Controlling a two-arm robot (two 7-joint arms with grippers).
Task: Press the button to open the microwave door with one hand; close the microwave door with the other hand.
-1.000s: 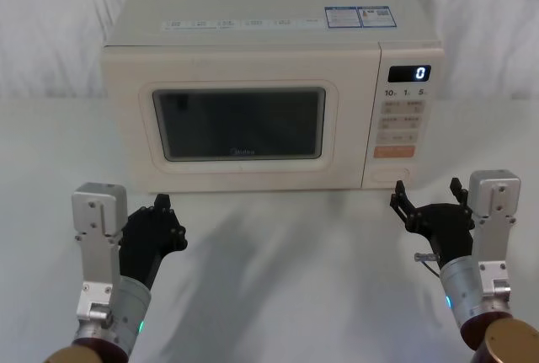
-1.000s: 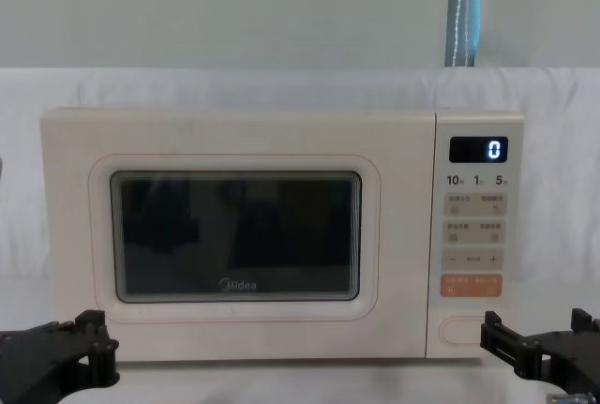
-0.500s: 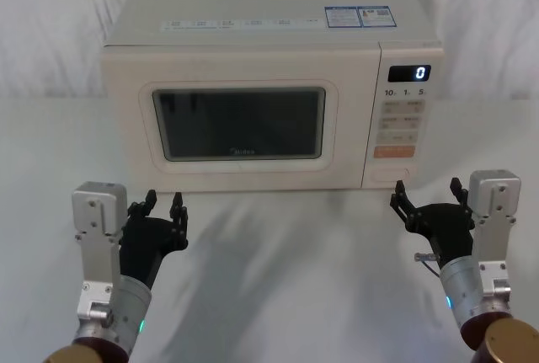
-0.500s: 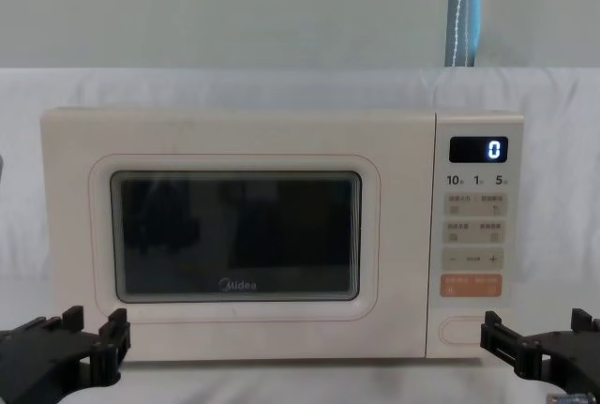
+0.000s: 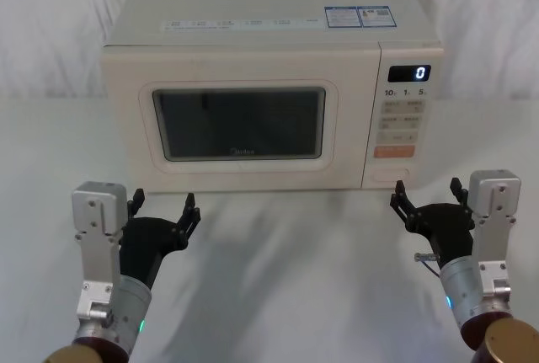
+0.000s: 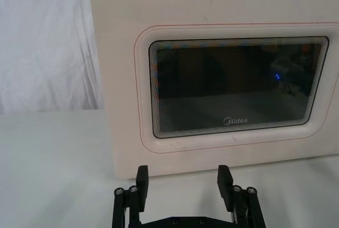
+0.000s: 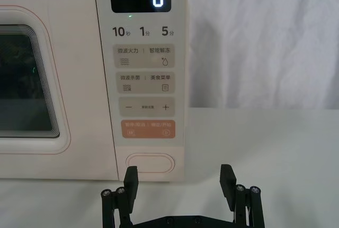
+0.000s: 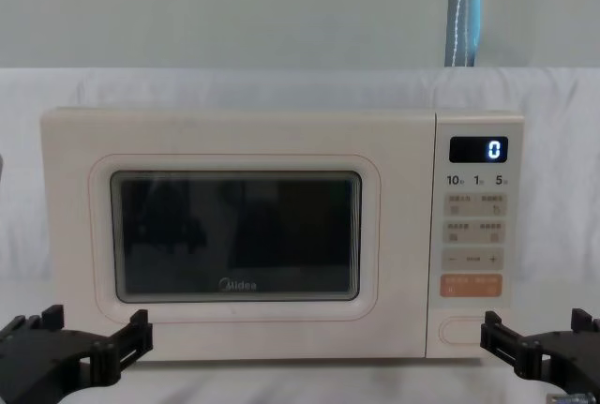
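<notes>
The cream microwave door [image 5: 240,119] [image 8: 234,235] [image 6: 233,85] with its dark window and Midea logo is shut flush with the oven. The wide pill-shaped button [image 5: 396,174] [image 8: 466,331] [image 7: 150,163] sits at the bottom of the control panel, under the orange key. My left gripper [image 5: 162,206] [image 8: 92,338] [image 6: 184,183] hovers open in front of the door's lower left corner, apart from it. My right gripper [image 5: 428,196] [image 8: 534,334] [image 7: 178,180] hovers open just in front of and below the button, not touching it.
The microwave [image 5: 269,43] stands on a white cloth-covered table [image 5: 286,279] against a white draped backdrop. The display [image 5: 409,72] reads 0. Open tabletop lies between the two arms in front of the oven.
My left gripper's fingers have spread from shut to wide open while staying in place. The right gripper and the door have not moved.
</notes>
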